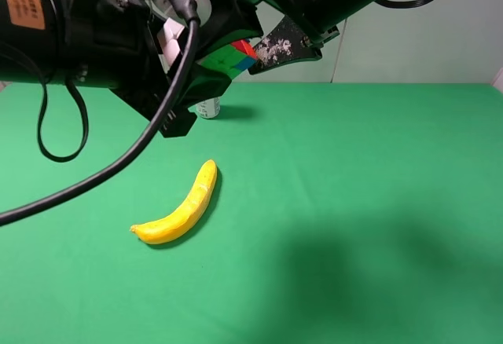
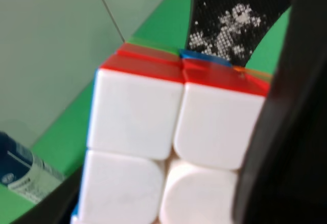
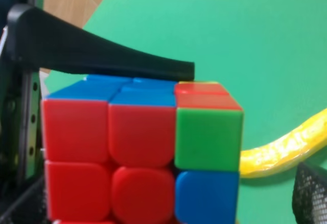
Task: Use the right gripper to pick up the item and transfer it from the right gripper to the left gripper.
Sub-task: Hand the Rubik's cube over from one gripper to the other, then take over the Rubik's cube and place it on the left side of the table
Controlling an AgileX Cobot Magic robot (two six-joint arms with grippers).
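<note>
The item, a small puzzle cube [image 1: 241, 55], hangs high above the green table [image 1: 377, 171] between both grippers. My left gripper [image 1: 224, 67], with its orange label and loose cable, is shut on it. In the left wrist view its black fingers [image 2: 286, 132] press both sides of the cube's white face [image 2: 168, 147]. In the right wrist view one left finger lies along the cube's blue top [image 3: 138, 88]. My right gripper [image 1: 255, 52] stands open around the cube. Its scuffed jaw shows beside the cube, and the right wrist view shows a gap between jaw and cube.
A yellow banana [image 1: 181, 206] lies on the table left of the middle; it also shows in the right wrist view [image 3: 286, 150]. A blue-capped bottle [image 1: 208, 108] stands at the back behind the left arm, and shows in the left wrist view [image 2: 23, 175].
</note>
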